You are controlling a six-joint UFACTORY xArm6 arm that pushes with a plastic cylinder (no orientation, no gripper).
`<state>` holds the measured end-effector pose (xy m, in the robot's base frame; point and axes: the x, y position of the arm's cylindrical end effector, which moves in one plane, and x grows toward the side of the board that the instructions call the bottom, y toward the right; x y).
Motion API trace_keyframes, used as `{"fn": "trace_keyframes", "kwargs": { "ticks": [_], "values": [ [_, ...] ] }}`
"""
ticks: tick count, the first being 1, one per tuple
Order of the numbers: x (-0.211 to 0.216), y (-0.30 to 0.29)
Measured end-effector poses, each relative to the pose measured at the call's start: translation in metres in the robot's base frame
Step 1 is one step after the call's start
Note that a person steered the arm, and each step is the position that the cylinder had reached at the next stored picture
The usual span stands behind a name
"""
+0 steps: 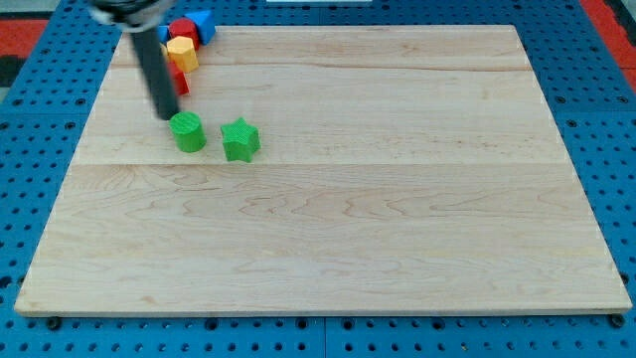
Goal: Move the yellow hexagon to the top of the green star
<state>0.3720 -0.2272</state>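
The yellow hexagon [182, 51] sits near the view's top left, in a cluster with red and blue blocks. The green star [239, 138] lies lower and to the right of it, on the left half of the wooden board [397, 199]. A green cylinder [187, 131] stands just left of the star. My dark rod comes down from the top left and my tip [168, 115] rests just above-left of the green cylinder, below the yellow hexagon and left of the star.
A red block [183, 29] sits above the yellow hexagon and another red block [179, 80] below it, partly hidden by the rod. A blue block [204, 25] lies at the board's top edge. Blue pegboard surrounds the board.
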Motion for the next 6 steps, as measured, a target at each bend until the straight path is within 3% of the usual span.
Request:
{"fn": "trace_keyframes", "kwargs": {
  "ticks": [1,2,3,4,6],
  "values": [
    [-0.018,-0.069],
    [-0.059,-0.072],
    [-0.111,-0.033],
    [-0.129,-0.033],
    [-0.129,0.036]
  ]
}}
